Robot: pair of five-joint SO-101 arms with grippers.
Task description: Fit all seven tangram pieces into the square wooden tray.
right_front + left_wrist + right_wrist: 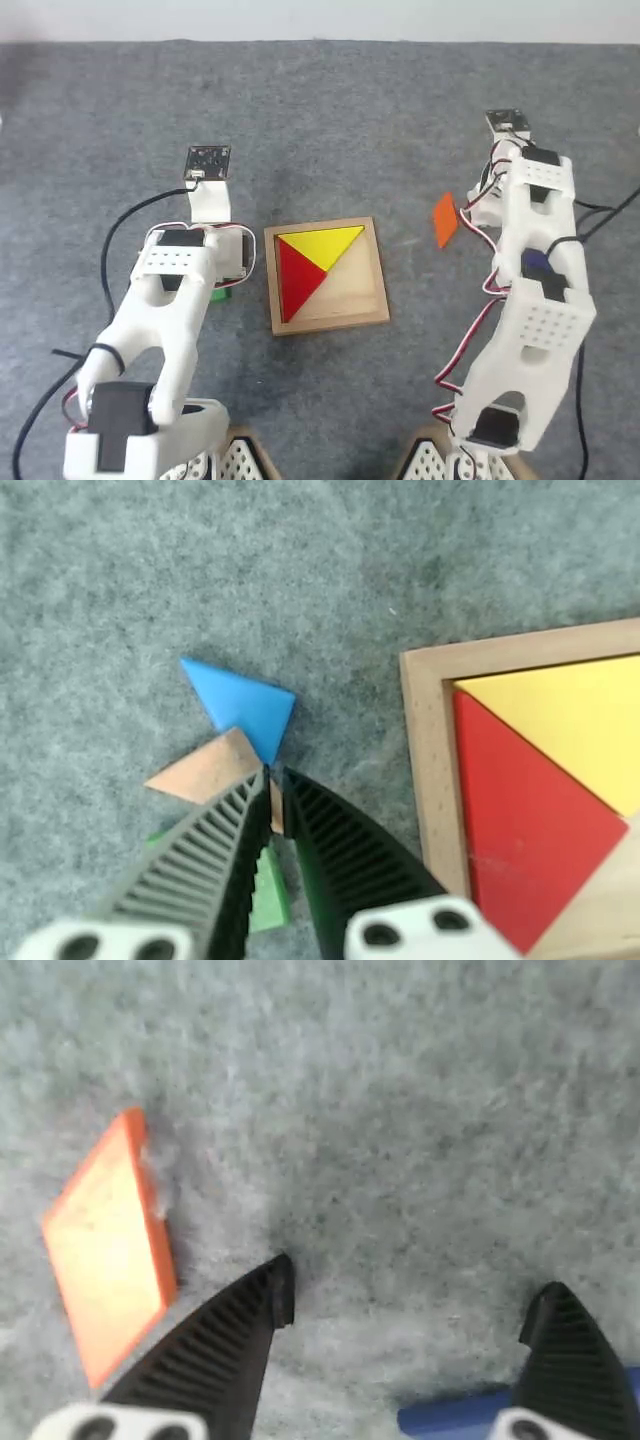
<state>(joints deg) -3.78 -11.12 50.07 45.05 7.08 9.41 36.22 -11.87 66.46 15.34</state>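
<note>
The square wooden tray (376,268) lies in the middle of the table and holds a yellow triangle (322,246) and a red triangle (296,280). In the left wrist view my left gripper (272,776) is shut, its tips over the corner of a tan piece (205,770), just beside a blue triangle (240,702). A green piece (266,898) lies under its fingers. The tray rim (425,740) is close by. My right gripper (415,1300) stands open above bare mat, between an orange parallelogram (105,1245) and a dark blue piece (455,1418).
Grey mat covers the whole table. In the high view the orange parallelogram (445,220) lies right of the tray, and the green piece (220,292) peeks out by the left arm. The dark blue piece (535,262) is mostly under the right arm.
</note>
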